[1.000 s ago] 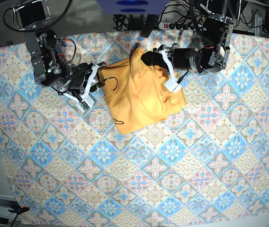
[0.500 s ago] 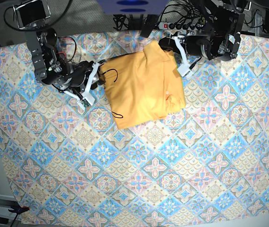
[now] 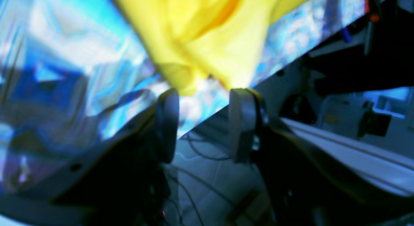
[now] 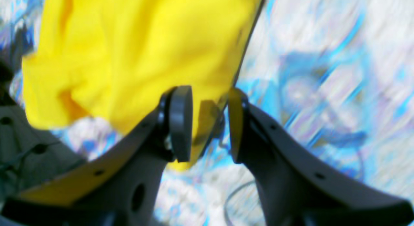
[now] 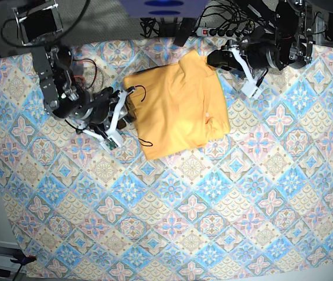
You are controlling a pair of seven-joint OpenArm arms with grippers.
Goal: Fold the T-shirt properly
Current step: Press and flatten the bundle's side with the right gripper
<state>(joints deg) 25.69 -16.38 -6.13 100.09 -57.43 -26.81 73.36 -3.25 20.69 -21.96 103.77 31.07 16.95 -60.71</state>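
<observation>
The yellow-orange T-shirt point(image 5: 175, 111) lies folded in a rough rectangle at the upper middle of the tablecloth point(image 5: 213, 193). My left gripper point(image 5: 238, 71) is open and empty, just off the shirt's upper right corner. In the left wrist view its jaws point(image 3: 203, 125) stand apart, with the shirt point(image 3: 200, 41) ahead of them. My right gripper point(image 5: 121, 117) is open at the shirt's left edge. In the right wrist view point(image 4: 208, 125) the shirt's edge point(image 4: 129, 57) lies under and between the parted fingers, not clamped.
The blue-pink tiled tablecloth covers the whole table. A power strip and cables point(image 5: 213, 29) lie beyond the far edge, right behind my left gripper. Thin black cable loops point(image 5: 146, 140) rest on the shirt's left side.
My left gripper has let go of the shirt's top fold and drawn back to the right. The fold now lies flat. My right gripper has shifted slightly down along the shirt's left edge.
</observation>
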